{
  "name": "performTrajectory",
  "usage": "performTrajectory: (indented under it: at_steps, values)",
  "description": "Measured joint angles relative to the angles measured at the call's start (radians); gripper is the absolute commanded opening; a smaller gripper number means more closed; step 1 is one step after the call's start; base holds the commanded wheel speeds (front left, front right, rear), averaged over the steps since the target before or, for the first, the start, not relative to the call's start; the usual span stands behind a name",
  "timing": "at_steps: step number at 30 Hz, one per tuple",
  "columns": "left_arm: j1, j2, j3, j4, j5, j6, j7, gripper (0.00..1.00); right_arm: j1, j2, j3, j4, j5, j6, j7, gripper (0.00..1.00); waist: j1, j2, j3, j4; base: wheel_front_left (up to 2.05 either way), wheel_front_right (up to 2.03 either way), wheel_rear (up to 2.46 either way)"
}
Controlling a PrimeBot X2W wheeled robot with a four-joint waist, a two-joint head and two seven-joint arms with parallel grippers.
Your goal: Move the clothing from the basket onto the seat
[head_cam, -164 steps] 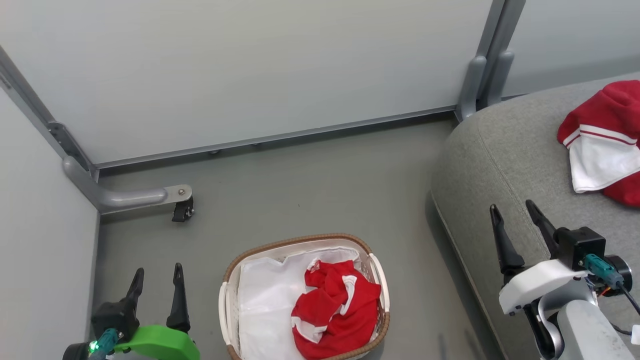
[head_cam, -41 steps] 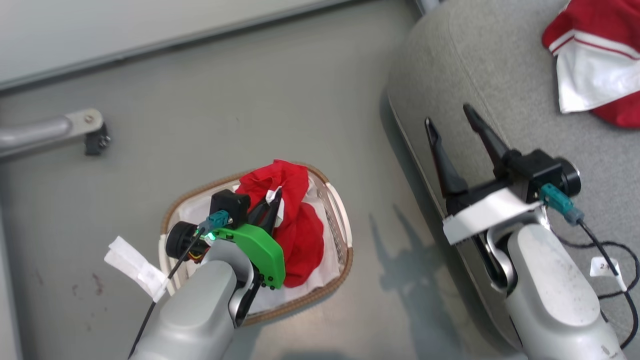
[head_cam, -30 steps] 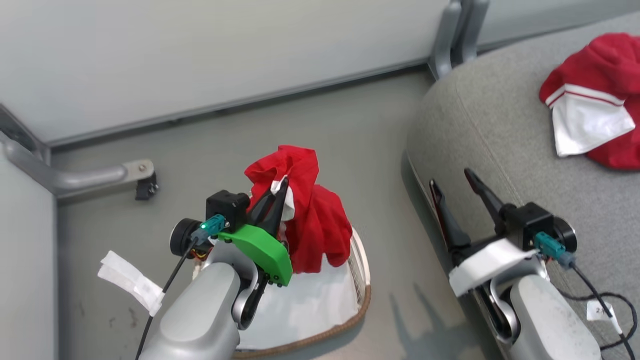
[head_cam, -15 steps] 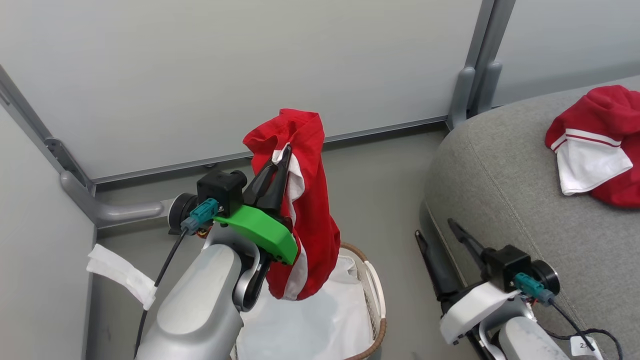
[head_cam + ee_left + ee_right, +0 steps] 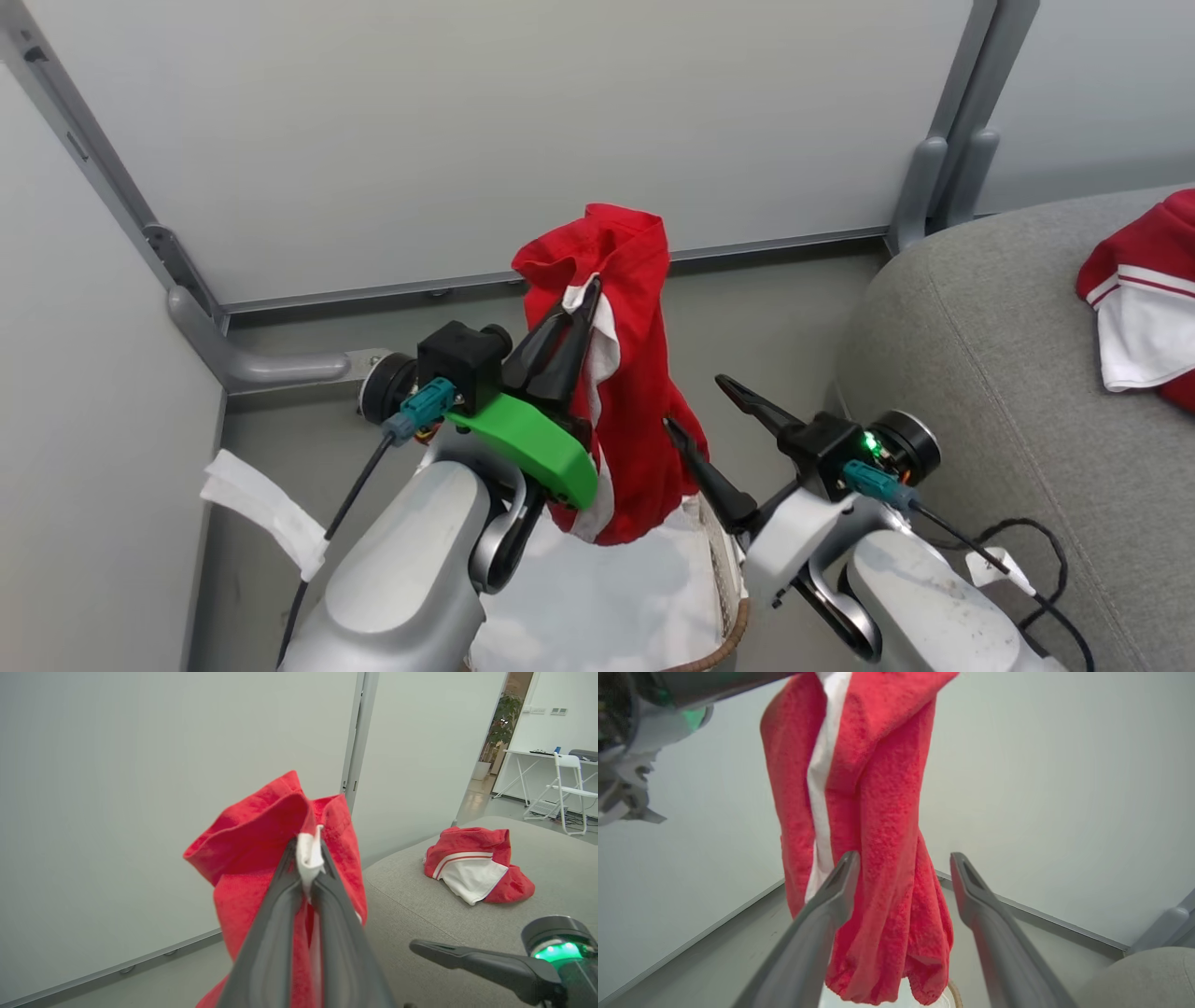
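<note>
My left gripper (image 5: 588,285) (image 5: 309,845) is shut on a bright red garment (image 5: 635,373) (image 5: 261,858) (image 5: 873,826) with white stripe trim, which hangs in the air above the basket (image 5: 724,569). The basket's white liner (image 5: 607,607) shows below it. My right gripper (image 5: 695,406) (image 5: 903,856) is open beside the hanging cloth, its tips to either side of the fabric's lower part. A second red and white garment (image 5: 1144,303) (image 5: 474,875) lies on the grey seat (image 5: 1008,373) (image 5: 420,905) at the right.
Grey partition panels (image 5: 467,121) with metal posts (image 5: 952,140) stand behind the basket, and a caster foot (image 5: 280,369) juts onto the floor at the left. A cable (image 5: 1018,546) trails from my right wrist over the seat.
My left gripper went down into the basket, shut on the red garment and lifted it high. My right gripper has swung left from the seat's edge up to the hanging cloth. The camera moved too.
</note>
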Motion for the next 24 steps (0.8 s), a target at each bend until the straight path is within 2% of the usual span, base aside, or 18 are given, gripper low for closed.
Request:
performTrajectory:
  at_steps: [7,12,21,22,23,24]
  values:
    - [-0.015,-0.001,-0.069,-0.019,-0.036,0.000,0.000,0.00,-0.093,-0.003,0.055,0.081,0.007,0.000,0.000,1.00,0.0000,0.0000,0.009,0.039,0.00,0.00,0.00]
    - [-0.027,-0.001,-0.124,-0.040,-0.066,0.002,0.000,0.00,-0.114,0.007,0.062,0.153,0.028,0.000,0.000,1.00,0.0000,0.0000,0.014,0.069,0.00,0.00,0.00]
    - [-0.073,-0.001,-0.223,-0.075,-0.115,0.015,0.000,0.00,-0.166,0.021,0.144,0.277,0.066,0.000,0.000,1.00,0.0000,0.0000,0.035,0.139,0.00,0.00,0.00]
    - [-0.076,-0.001,-0.233,-0.078,-0.119,0.020,0.000,0.00,-0.173,0.025,0.146,0.282,0.070,0.000,0.000,0.80,0.0000,0.0000,0.039,0.147,0.00,0.00,0.00]
    - [-0.078,-0.001,-0.239,-0.079,-0.126,0.022,0.000,0.00,-0.178,0.027,0.148,0.286,0.073,0.000,0.000,0.07,0.0000,0.0000,0.041,0.153,0.00,0.00,0.00]
    - [-0.080,-0.001,-0.245,-0.079,-0.131,0.025,0.000,0.00,-0.181,0.031,0.150,0.290,0.077,0.000,0.000,0.00,0.0000,0.0000,0.045,0.160,0.00,0.00,0.00]
